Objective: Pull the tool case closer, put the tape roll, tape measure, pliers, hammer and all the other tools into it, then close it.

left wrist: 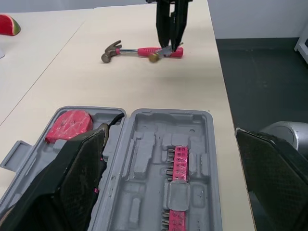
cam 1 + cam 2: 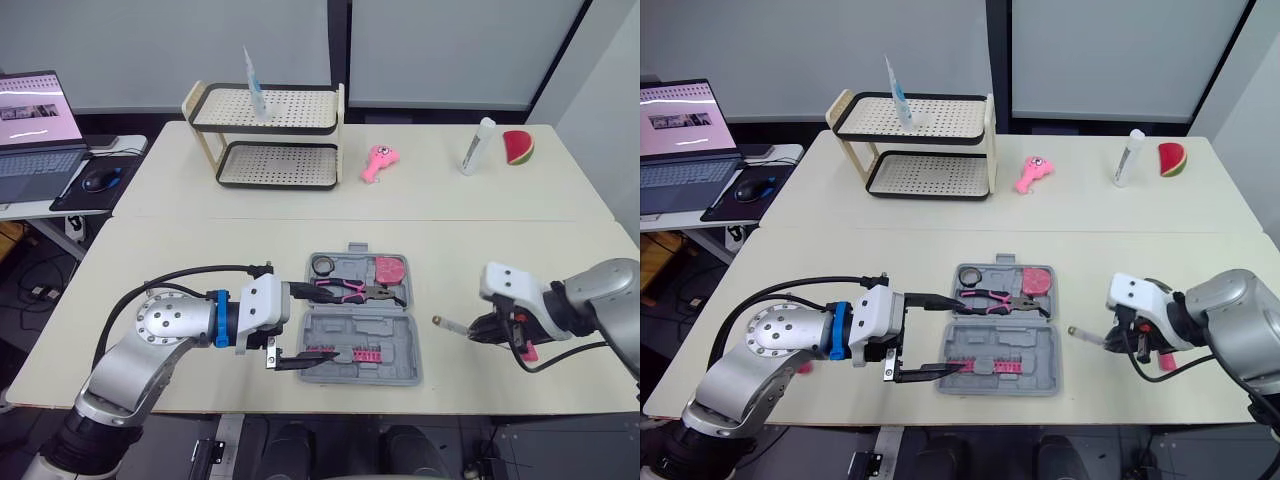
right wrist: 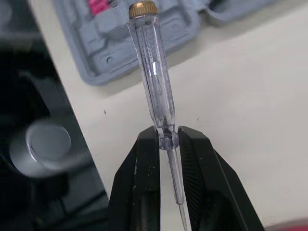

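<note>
Left gripper [image 2: 328, 321] stands wide open at the nine o'clock edge of the grey moulded-plastic tool case [image 2: 395, 340], one black finger over each half. In the far half, a ring-shaped black tape roll [image 2: 322, 264] sits at ten o'clock, pink-handled pliers [image 2: 350, 290] lie across the middle, and a rounded pink tape measure [image 2: 389, 270] sits at one o'clock. A pink bit strip [image 2: 355, 353] lines the nearer half. At the case's three o'clock, the right gripper [image 3: 167, 137] pinches a clear-handled, brass-capped screwdriver [image 3: 153, 72], its cap pointing to nine o'clock. A pink-gripped hammer [image 1: 139, 50] lies on the cream table [image 2: 200, 260] beside it.
</note>
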